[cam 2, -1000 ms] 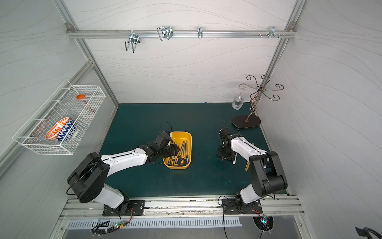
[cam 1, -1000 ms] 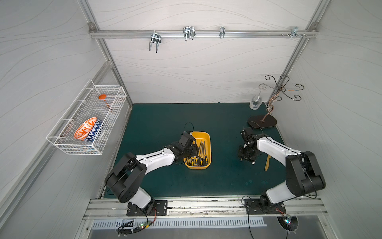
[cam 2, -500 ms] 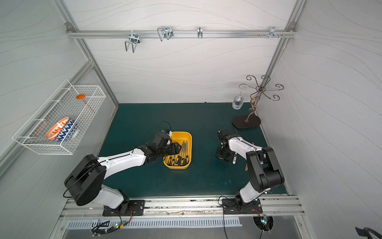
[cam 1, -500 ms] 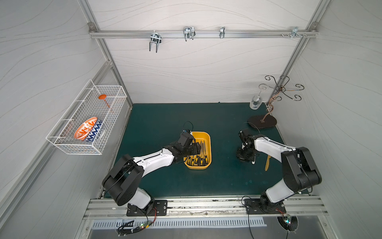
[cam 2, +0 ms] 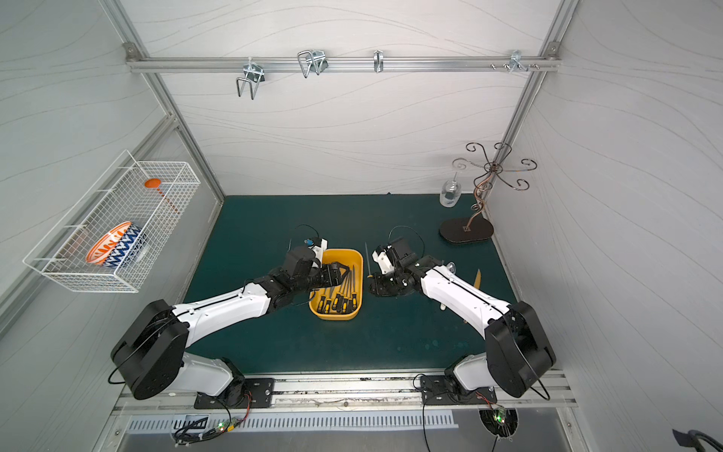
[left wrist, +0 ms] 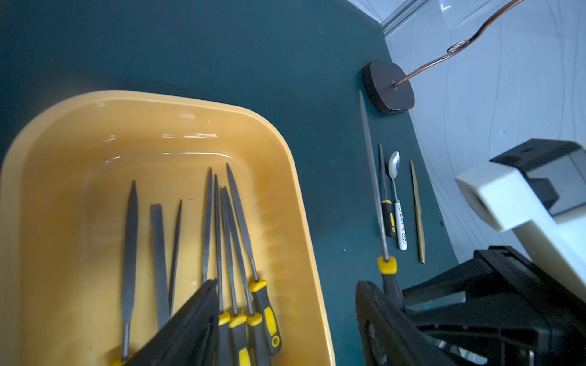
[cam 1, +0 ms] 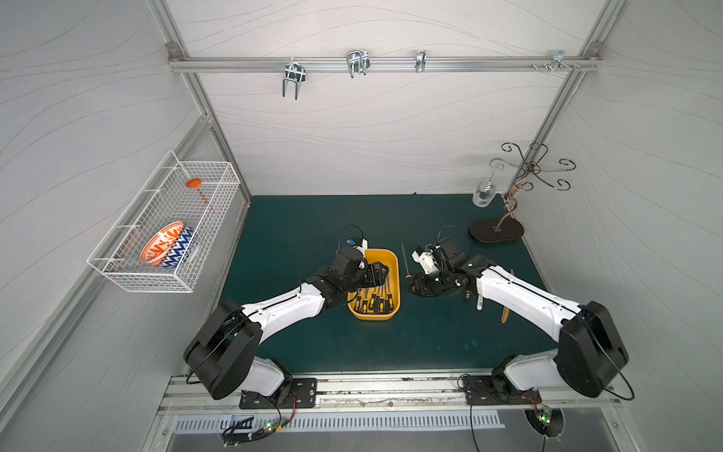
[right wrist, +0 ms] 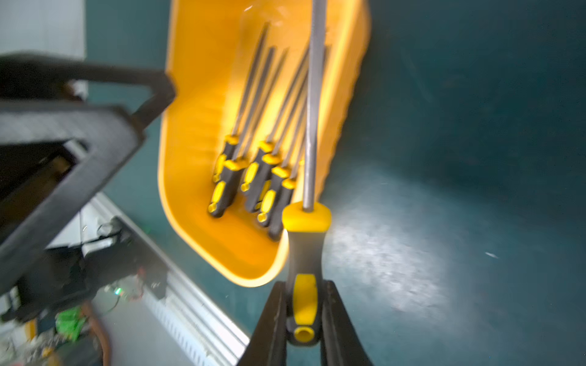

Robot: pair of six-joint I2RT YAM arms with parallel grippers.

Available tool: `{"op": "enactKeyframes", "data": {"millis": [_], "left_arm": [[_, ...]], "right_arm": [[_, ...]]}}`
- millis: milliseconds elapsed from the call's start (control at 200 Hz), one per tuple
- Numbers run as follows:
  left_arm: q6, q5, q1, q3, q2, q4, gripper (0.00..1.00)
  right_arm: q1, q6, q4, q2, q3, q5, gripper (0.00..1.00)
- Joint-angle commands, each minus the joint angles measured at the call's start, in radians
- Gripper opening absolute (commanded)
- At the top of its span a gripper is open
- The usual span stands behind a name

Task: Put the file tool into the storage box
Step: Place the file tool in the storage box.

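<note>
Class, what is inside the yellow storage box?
Several black-and-yellow-handled files lie side by side in the box. The open left tool hangs over it, hiding part of its floor and some handles. The file held by the right tool is outside.

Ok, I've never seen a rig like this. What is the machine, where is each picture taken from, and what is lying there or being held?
The machine is two robot arms, left arm and right arm, on a green mat. Both top views look down on everything from overhead; each wrist view comes from a camera on one arm. The right gripper is shut on the handle of a file, beside the yellow storage box. The left gripper hovers open over that box, which holds several files. On the mat lie another file, a spoon and a thin gold stick. A wire basket hangs on the wall.
</note>
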Motion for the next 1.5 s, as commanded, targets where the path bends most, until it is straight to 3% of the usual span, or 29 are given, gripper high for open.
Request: {"op": "enactKeyframes", "data": {"millis": [0, 320, 425, 440, 495, 600, 730, 855, 900, 1166, 1271, 1316, 1391, 1496], "left_arm": [[-0.009, 0.039, -0.001, 0.008, -0.018, 0.088, 0.73], [-0.031, 0.080, 0.001, 0.027, 0.029, 0.141, 0.71], [-0.042, 0.104, 0.000, 0.030, 0.048, 0.165, 0.63], [-0.042, 0.109, 0.001, 0.030, 0.050, 0.169, 0.60], [-0.046, 0.118, 0.001, 0.030, 0.054, 0.176, 0.32], [-0.049, 0.120, 0.003, 0.029, 0.056, 0.167, 0.00], [-0.060, 0.119, 0.013, 0.018, 0.049, 0.165, 0.00], [-0.056, 0.072, 0.026, 0.004, 0.026, 0.132, 0.00], [-0.043, 0.036, 0.026, 0.003, 0.018, 0.101, 0.00], [0.093, -0.138, -0.011, 0.096, 0.101, -0.197, 0.00], [0.101, -0.150, -0.041, 0.106, 0.131, -0.201, 0.34], [0.103, -0.147, -0.046, 0.116, 0.139, -0.204, 0.44], [0.107, -0.148, -0.050, 0.125, 0.140, -0.210, 0.51], [0.104, -0.155, -0.051, 0.119, 0.132, -0.204, 0.53]], "right_arm": [[0.046, -0.069, 0.018, 0.012, 0.042, -0.101, 0.05], [0.088, -0.095, 0.006, 0.021, 0.069, -0.097, 0.05], [0.092, -0.095, 0.007, 0.015, 0.065, -0.094, 0.05], [0.091, -0.095, 0.006, 0.015, 0.065, -0.094, 0.04], [0.092, -0.095, 0.006, 0.013, 0.063, -0.090, 0.05], [0.091, -0.092, 0.006, 0.014, 0.064, -0.083, 0.05], [0.091, -0.089, 0.008, 0.019, 0.064, -0.070, 0.07], [0.092, -0.073, -0.002, 0.010, 0.064, -0.008, 0.34], [0.091, -0.065, -0.004, 0.003, 0.060, 0.029, 0.39], [0.072, -0.024, -0.006, -0.017, 0.037, 0.131, 0.41], [0.030, 0.018, -0.028, -0.012, 0.027, 0.177, 0.43], [-0.001, 0.050, -0.042, -0.011, 0.016, 0.194, 0.43], [-0.069, 0.098, -0.071, -0.006, -0.006, 0.216, 0.44], [-0.160, 0.144, -0.146, 0.000, -0.026, 0.286, 0.44]]}}
